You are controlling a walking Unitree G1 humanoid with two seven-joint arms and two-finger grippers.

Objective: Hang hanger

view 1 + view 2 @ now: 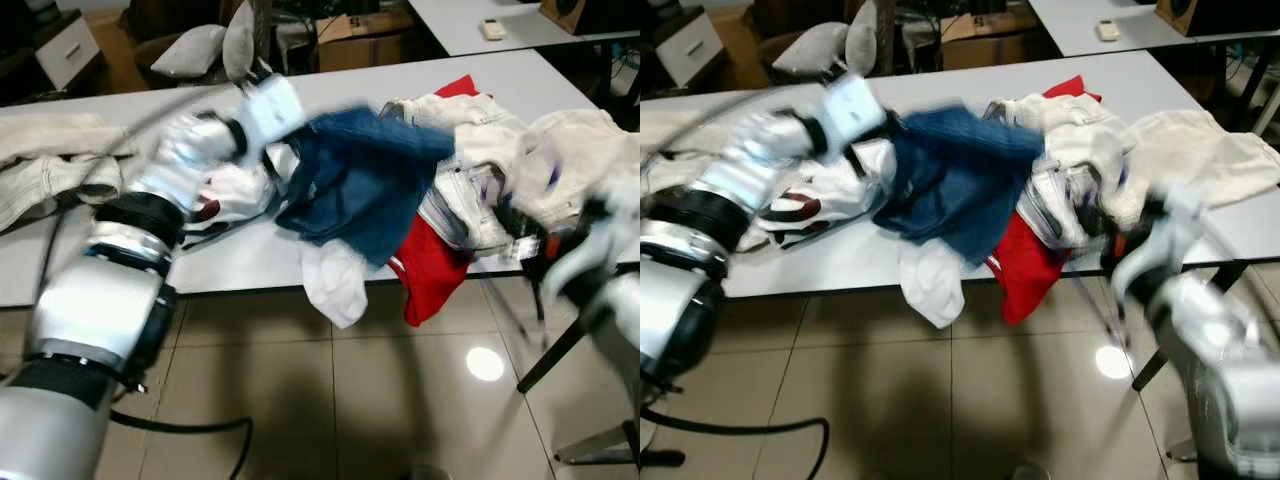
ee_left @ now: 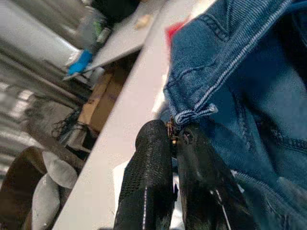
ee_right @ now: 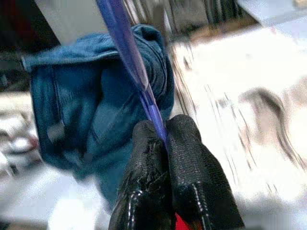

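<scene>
1. Here, the left gripper (image 2: 175,143) is over the middle of the white table (image 1: 240,262), its fingers clenched on the hem of the blue denim garment (image 1: 360,180), which it holds lifted above the heap.
2. Just right of the denim, red cloth (image 1: 428,270) and white clothes (image 1: 480,140) spill over the table's front edge.
3. At the front right edge, the right gripper (image 3: 165,139) grips a thin blue hanger (image 3: 129,52) that reaches toward the denim.
4. Judged step: dressing the hanger. Next, the hanger end must slip into the garment's opening; motion blur hides finer detail.
</scene>
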